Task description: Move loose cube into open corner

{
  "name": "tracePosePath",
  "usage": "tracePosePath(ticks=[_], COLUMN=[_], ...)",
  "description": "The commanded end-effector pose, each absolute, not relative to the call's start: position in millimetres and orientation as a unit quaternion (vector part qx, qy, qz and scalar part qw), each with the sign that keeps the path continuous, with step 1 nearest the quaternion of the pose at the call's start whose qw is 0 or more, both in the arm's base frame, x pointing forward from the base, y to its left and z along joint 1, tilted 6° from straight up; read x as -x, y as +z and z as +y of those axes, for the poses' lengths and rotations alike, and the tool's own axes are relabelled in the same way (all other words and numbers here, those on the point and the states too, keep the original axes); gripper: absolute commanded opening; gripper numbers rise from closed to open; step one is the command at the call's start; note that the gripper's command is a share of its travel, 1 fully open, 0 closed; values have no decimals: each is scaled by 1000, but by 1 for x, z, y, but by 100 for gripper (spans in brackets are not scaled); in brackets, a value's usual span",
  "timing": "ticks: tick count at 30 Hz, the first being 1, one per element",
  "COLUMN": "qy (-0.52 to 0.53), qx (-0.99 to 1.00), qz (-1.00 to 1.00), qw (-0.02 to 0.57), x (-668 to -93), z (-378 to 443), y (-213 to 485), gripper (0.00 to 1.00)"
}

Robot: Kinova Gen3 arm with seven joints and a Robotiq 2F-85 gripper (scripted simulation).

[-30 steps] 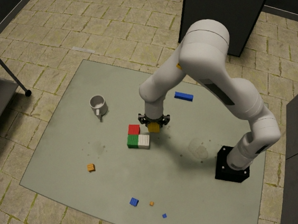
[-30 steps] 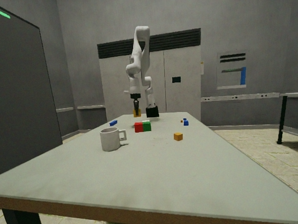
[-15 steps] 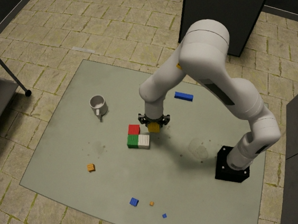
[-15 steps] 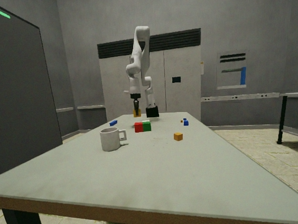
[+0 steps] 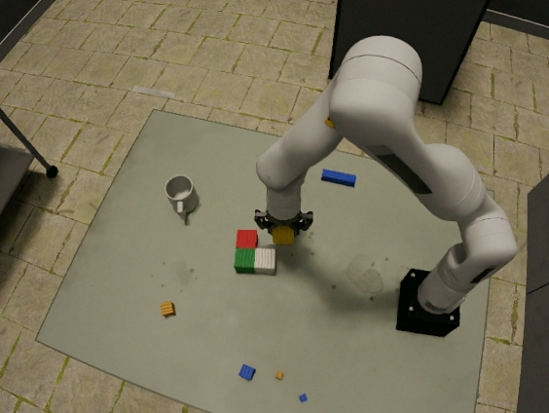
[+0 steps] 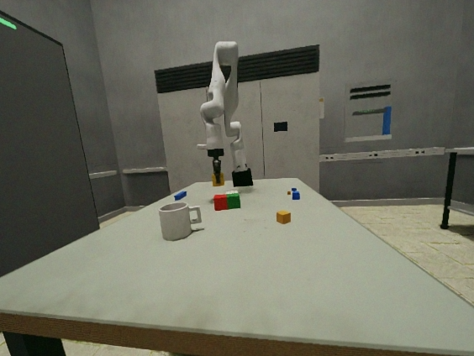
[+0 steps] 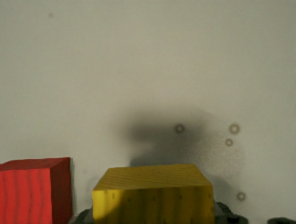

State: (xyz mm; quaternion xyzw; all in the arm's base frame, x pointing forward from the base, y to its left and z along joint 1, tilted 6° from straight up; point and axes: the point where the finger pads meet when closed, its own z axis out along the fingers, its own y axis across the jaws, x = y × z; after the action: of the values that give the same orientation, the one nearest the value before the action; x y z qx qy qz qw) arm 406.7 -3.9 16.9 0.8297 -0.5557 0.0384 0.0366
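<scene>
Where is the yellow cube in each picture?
Top: the yellow cube is mid-table in the gripper, right of the red cube.
Exterior: far back, hanging above the table behind the red cube.
Wrist: bottom middle.
Shared landmark: the red cube.

White mug [image 5: 180,193]: upright, handle toward near-left table corner in top view, standing in left half of table [image 5: 122,292]. Long blue block [image 5: 339,177]: flat, near far edge. Orange ribbed cube [image 5: 167,309]: alone toward left edge. Blue ribbed block [image 5: 247,372], small orange cube [image 5: 279,375], tiny blue cube [image 5: 303,397]: loose cluster near near edge, none touching. Dark cabinet [image 5: 414,39]: on tiled floor beyond far edge.
</scene>
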Motion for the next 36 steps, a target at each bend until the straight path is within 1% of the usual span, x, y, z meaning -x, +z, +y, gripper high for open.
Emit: tracePosePath(ticks=[1,36], qy=[39,39], qx=[-830,-830], qz=[-556,-556], qw=[36,36], x=[-407,-408], z=[-4,-8], y=[17,-17], gripper=[10,10])
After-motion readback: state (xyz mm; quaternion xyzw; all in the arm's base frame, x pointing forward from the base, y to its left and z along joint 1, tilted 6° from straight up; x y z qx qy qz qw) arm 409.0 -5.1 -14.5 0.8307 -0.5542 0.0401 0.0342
